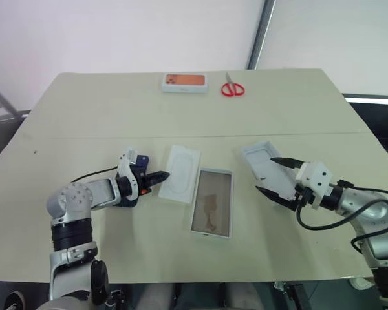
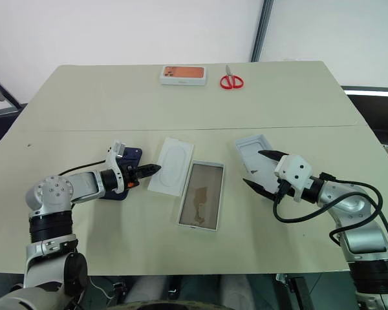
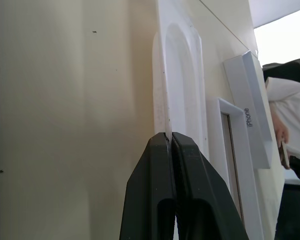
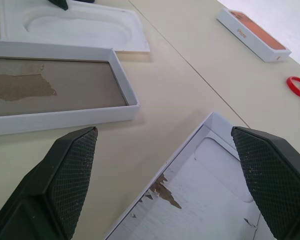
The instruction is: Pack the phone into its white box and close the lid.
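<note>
The dark navy phone (image 2: 133, 155) lies on the table, mostly hidden under my left wrist. My left gripper (image 1: 161, 175) is shut, its tips pinching the near rim of a flat white card (image 1: 182, 171) with an oval outline; the rim runs into the seam between the fingers (image 3: 155, 190). The white box (image 1: 196, 210) sits open beside the card, its brownish floor bare. Further right the lid (image 1: 260, 157) lies with its white underside up. My right gripper (image 1: 275, 176) is open, one finger on each side of the lid's near end, hovering over it (image 4: 200, 200).
A small orange-topped white box (image 1: 184, 82) and red scissors (image 1: 232, 87) lie at the table's far edge. A seam (image 1: 84, 136) runs across the tabletop beyond the card and lid.
</note>
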Tool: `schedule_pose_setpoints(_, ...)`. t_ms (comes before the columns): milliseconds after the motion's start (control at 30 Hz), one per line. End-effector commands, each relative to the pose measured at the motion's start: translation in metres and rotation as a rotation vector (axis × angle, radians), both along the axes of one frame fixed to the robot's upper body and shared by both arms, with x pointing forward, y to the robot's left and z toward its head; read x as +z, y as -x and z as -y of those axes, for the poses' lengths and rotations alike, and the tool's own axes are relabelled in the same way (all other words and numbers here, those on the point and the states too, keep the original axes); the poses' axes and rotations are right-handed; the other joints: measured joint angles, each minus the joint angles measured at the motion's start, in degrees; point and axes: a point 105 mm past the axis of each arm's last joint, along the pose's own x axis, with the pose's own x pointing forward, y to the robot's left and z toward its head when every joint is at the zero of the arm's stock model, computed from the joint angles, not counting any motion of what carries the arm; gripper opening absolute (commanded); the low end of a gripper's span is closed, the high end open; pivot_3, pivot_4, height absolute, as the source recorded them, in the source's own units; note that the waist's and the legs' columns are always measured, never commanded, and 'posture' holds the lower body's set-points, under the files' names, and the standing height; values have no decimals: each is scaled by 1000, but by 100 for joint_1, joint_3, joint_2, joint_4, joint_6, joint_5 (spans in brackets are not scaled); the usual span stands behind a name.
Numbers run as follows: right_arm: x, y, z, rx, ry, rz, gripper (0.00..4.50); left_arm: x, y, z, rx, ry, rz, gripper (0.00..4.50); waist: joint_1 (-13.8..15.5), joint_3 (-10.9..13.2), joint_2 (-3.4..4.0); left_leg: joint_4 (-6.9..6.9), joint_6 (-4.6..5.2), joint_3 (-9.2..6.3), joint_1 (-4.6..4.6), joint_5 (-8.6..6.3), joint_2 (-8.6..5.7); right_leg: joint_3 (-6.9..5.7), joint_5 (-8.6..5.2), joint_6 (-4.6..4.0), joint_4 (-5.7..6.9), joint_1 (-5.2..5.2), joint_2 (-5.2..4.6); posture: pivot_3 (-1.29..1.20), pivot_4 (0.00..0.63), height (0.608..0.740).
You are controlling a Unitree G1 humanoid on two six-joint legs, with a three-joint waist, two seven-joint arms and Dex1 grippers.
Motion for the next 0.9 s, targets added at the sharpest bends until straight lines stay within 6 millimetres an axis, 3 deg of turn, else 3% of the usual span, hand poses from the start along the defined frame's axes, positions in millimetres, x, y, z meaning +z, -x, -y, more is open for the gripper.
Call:
schedule_pose_setpoints(33,14,4,-14,59,-16,41,4500,13,-1,-6,13,76,12,37,-7,1,-1,-1,0,0,0,0,0,0,0,0,0,0,0,0,150,740)
schedule_pose_setpoints(333,8,32,-53,242,-60,-81,4500,40,0,-27,42,103,97,37,-8,7,-11,-2,-1,0,-4,0,2,1,-1,1,-1,-6,2,0,150,740)
schedule_pose_setpoints(467,-7,47,-69,336,-11,-138,4500,43,1,-34,42,102,109,37,-7,7,-11,-3,-1,0,-4,-1,2,1,-1,1,-1,-7,1,0,150,740)
schedule_pose_setpoints(900,-35,77,-107,602,32,-311,4500,43,10,-29,-18,72,113,37,-6,10,-16,-3,-1,-1,-4,-1,1,1,-1,1,-1,-15,-1,0,150,740)
